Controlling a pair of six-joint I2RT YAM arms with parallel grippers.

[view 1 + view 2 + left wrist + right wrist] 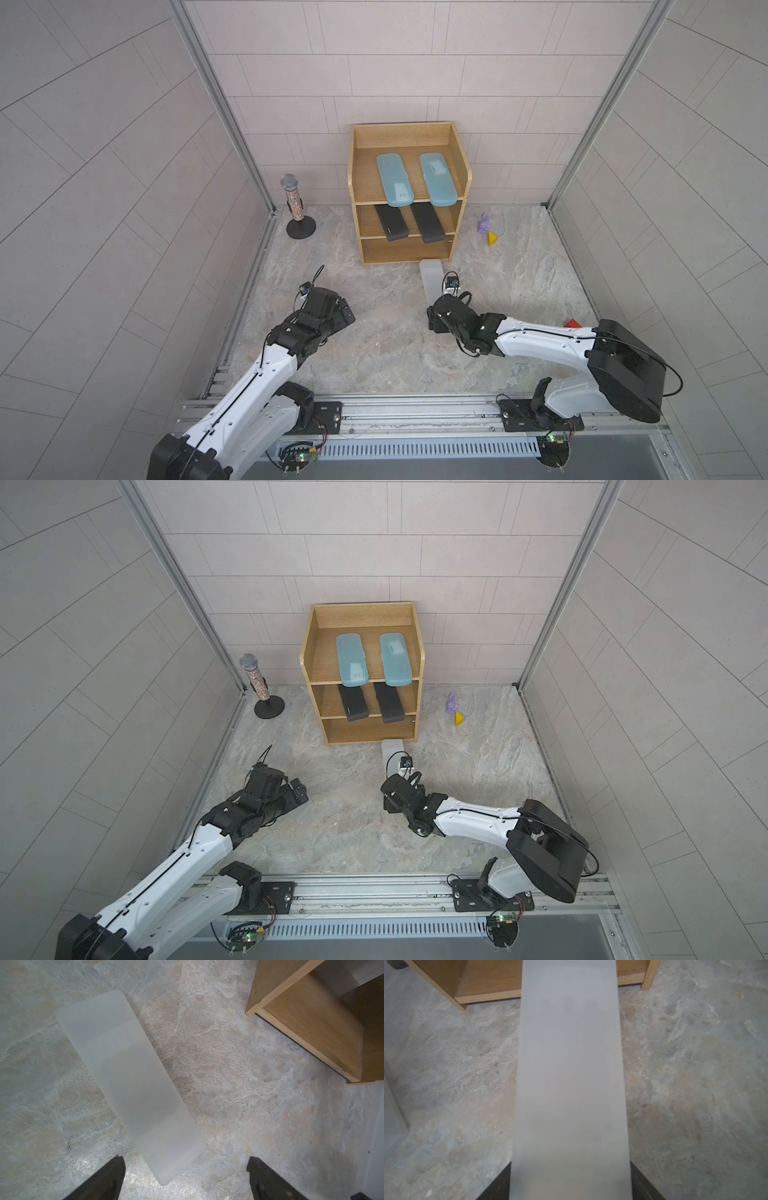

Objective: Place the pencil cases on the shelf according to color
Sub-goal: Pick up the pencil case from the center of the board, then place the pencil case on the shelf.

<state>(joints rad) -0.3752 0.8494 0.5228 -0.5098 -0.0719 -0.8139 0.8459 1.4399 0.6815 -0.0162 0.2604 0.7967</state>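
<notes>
**Left jaws wide, right jaws clamped**

In both top views my left arm (257, 374) reaches up from the lower left. My left end effector (186, 1160) points down with its jaws spread wide. My right arm (540, 345) stretches from the lower right toward centre. My right end effector (570, 1165) grips the frosted case (571, 1064) by both long edges.

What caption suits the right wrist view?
Right hand grips a frosted pencil case aimed at the bottom tier of the shelf.

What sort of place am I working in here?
Likely a robot test cell: panel walls on aluminium posts, robot arms bolted to a metal rail, and staged props, a wooden shelf and microphone, on a marble-patterned tabletop.
</notes>
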